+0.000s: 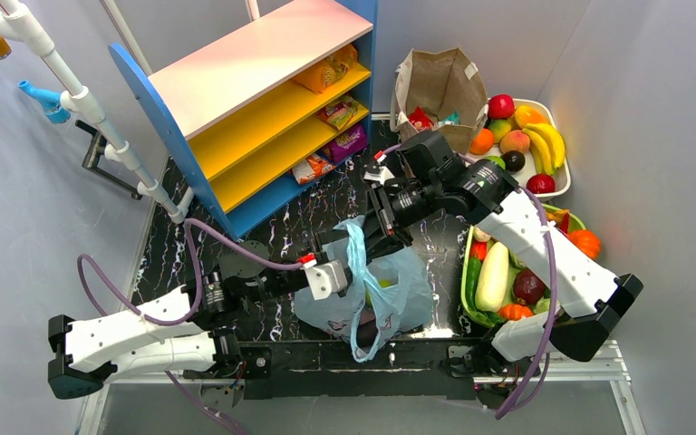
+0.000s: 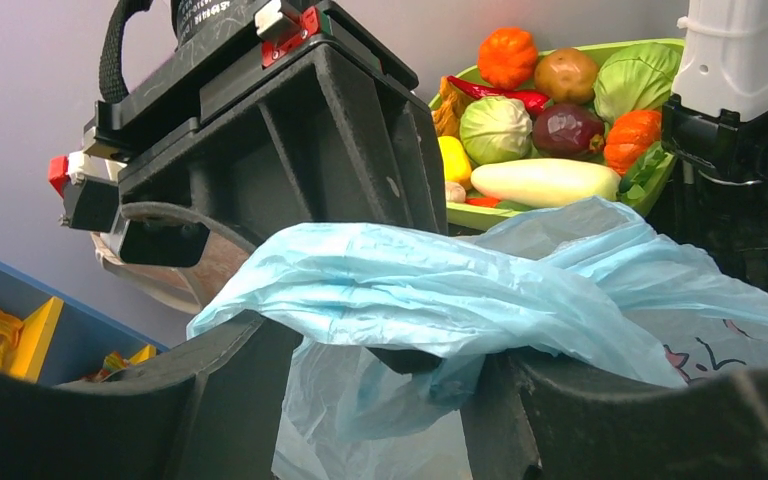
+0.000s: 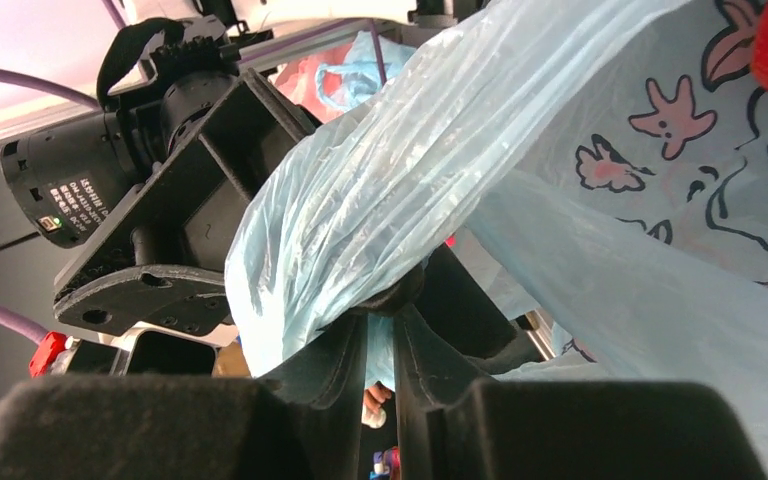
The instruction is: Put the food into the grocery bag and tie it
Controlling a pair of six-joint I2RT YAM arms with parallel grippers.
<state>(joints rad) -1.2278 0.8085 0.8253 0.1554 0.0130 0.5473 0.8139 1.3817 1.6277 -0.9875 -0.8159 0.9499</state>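
The grocery bag [image 1: 408, 290], thin light-blue film, sits crumpled on the dark table between the arms, one long handle [image 1: 360, 313] hanging toward the near edge. My left gripper [image 1: 349, 270] is at its left side with jaws standing apart. A bunched handle [image 2: 410, 290] lies across both fingers [image 2: 210, 380], and film sags loosely in the gap of the left gripper [image 2: 390, 350]. My right gripper [image 3: 392, 300] is nearly closed, pinching a gathered strip of the bag [image 3: 360, 200]; from above the right gripper [image 1: 382, 237] is over the bag's far edge. Red and teal food packets [image 1: 421, 118] show in the brown paper bag.
A blue shelf [image 1: 263, 109] with yellow boards and snack packets stands at the back left. The brown paper bag [image 1: 439, 86] is behind the right arm. A white tray [image 1: 557, 186] of fruit and a green tray [image 1: 465, 272] of vegetables line the right side.
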